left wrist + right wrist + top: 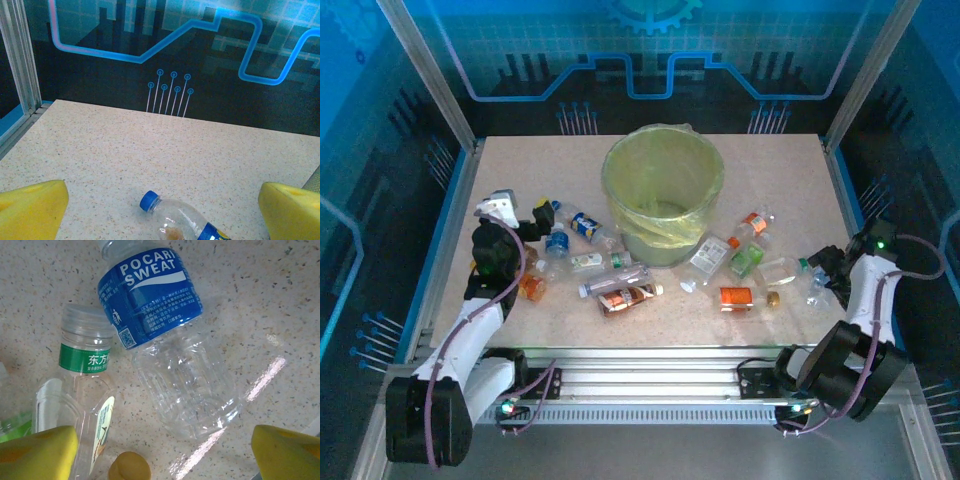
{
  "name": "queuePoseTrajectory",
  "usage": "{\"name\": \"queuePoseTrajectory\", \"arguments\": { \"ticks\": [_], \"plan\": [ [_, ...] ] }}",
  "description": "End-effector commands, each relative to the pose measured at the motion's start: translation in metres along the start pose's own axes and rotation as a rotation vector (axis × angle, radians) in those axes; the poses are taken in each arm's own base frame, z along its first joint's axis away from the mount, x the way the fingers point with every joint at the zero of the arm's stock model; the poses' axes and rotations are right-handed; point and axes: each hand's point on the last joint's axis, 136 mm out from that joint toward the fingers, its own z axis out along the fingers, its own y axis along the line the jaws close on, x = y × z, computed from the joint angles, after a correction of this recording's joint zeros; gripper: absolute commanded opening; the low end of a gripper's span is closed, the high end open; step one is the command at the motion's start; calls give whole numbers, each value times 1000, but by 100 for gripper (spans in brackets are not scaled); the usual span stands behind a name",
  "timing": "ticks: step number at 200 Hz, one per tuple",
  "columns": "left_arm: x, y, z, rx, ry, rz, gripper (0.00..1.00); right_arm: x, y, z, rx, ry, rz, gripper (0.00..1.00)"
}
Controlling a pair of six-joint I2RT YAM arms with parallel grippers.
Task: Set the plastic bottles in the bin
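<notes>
While the small clear plastic bottles (625, 297) lie on the speckled table (520, 180) beside the big round bin (612, 190), a yellow-green bag lines its inside. The left gripper (162, 207) is wide open, holding nothing, over a blue-capped bottle (175, 225). The right gripper (162, 450) is wide open too, holding nothing, above a blue-label bottle (160, 330) and a green-band bottle (82, 390).

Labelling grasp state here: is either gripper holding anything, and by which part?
Nothing is held. The left gripper is open above a blue-capped bottle, the right gripper open above the Pocari Sweat bottle; neither bottle is touched.
</notes>
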Motion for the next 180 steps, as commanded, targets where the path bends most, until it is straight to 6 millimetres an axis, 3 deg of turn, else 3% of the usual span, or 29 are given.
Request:
{"name": "queuePoseTrajectory", "arguments": {
  "ticks": [1,61,180],
  "plan": [
    [0,5,-1,-15,-12,24,99,0,-6,8,23,20,-15,91],
    [1,5,0,-14,-5,23,99,-6,-19,29,128,56,-32,88],
    [1,4,-1,-9,-4,25,99,-14,-16,81,149,142,-34,85]
  ]
}}
